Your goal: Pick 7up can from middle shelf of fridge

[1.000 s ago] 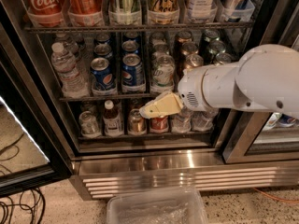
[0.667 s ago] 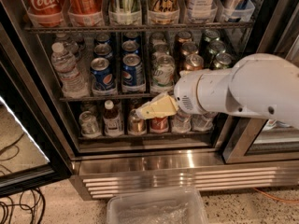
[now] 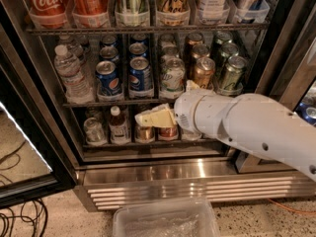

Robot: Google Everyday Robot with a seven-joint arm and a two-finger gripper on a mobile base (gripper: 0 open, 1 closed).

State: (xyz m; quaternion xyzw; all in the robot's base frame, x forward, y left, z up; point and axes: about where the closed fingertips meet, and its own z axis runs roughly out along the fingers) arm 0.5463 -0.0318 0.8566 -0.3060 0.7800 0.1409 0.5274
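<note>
Hovering gripper (image 3: 143, 118): just below middle shelf (image 3: 113, 103); open
7up can (image 3: 173, 76): on that shelf, above gripper

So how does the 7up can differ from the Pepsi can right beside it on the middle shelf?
The 7up can is whitish-silver with a green logo, while the Pepsi can is blue. In the camera view, the 7up can stands right of the Pepsi can, nearer the arm's wrist. The gripper sits just below the middle shelf, roughly under the gap between them. Both cans stand upright in the front row and have silver tops.
</note>
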